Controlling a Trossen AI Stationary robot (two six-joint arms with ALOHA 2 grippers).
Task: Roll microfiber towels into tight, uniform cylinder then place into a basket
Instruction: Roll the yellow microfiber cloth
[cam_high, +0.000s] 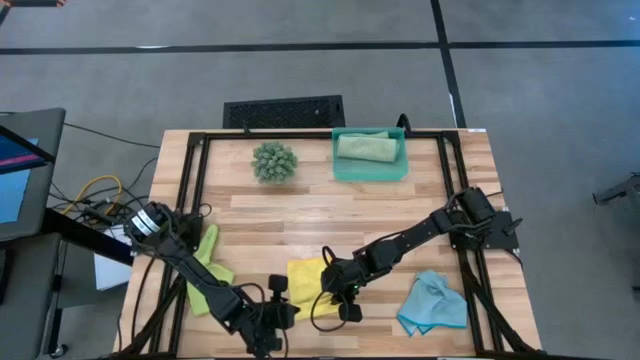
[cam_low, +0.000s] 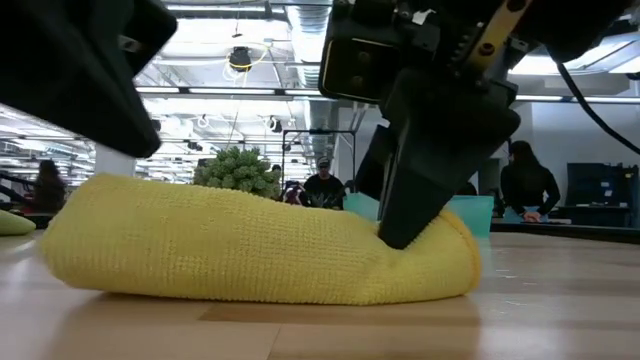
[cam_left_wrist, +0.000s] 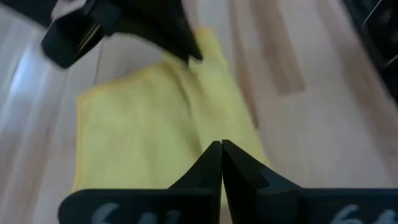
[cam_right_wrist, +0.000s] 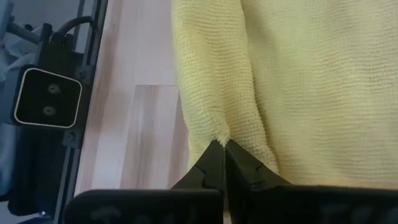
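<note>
A: How far along is the job?

B: One sage towel (cam_high: 366, 147) lies rolled in the basket (cam_high: 345, 171) at the desk's (cam_high: 420, 205) far edge; three remain. The lime towel (cam_high: 206, 262) sits under the left arm, the blue towel (cam_high: 432, 303) lies crumpled at the near right, both apparently unrolled; the yellow towel (cam_high: 306, 277) is in hand near the front centre, folded or partly rolled, not yet a tight cylinder.

A: And the arms?

B: Both reach low and inward to the yellow towel; the left end effector (cam_high: 278, 300) is at its near-left side, fingers pressed together with no cloth visibly between them; the right end effector (cam_high: 345, 295) is at the towel's right edge, closed on a pinch of yellow fabric at the fold, as the right wrist view shows.

A: Anything else on the desk?

B: A plant ball (cam_high: 274, 161) stands beside the basket, well apart from the work; judging by this, the yellow roll needs finishing before the carry to the basket.
</note>
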